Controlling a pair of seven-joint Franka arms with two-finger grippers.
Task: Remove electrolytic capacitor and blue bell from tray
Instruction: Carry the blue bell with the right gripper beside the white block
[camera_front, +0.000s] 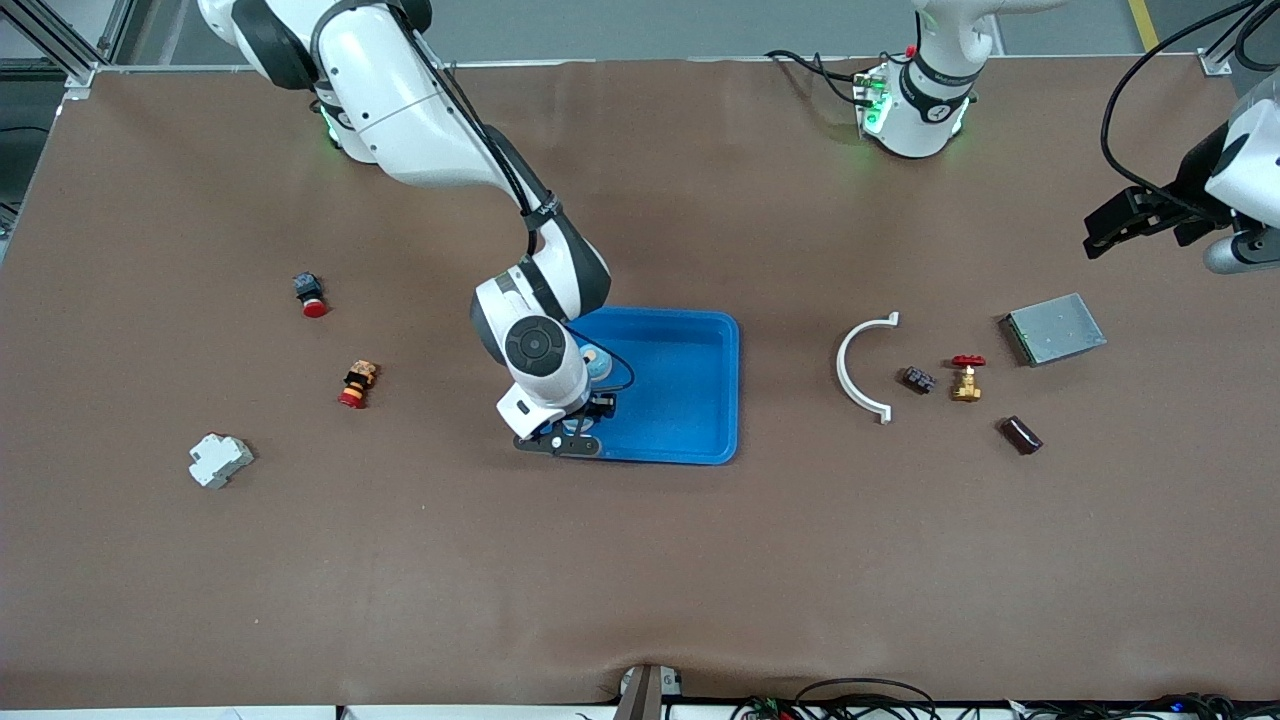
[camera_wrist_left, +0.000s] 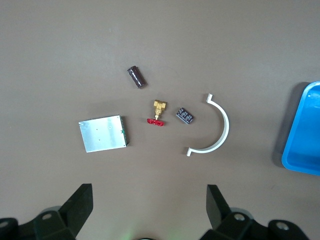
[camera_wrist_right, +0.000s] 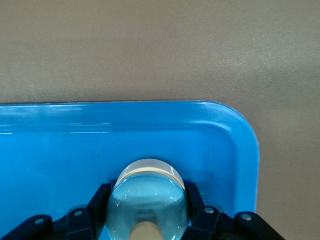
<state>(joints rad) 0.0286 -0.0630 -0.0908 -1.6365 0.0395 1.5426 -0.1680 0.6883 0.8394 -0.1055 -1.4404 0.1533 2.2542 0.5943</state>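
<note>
A shiny domed bell sits in the blue tray at the corner toward the right arm's end. My right gripper is shut on the bell, one finger on each side. In the front view the bell shows just beside the right gripper, in the upper left part of the tray. The capacitor, a dark cylinder, lies on the table toward the left arm's end; it also shows in the left wrist view. My left gripper is open and empty, up in the air over the table by the metal box.
Near the capacitor lie a brass valve with a red handle, a small black block, a white curved bracket and a metal box. Toward the right arm's end lie two red-capped buttons and a white breaker.
</note>
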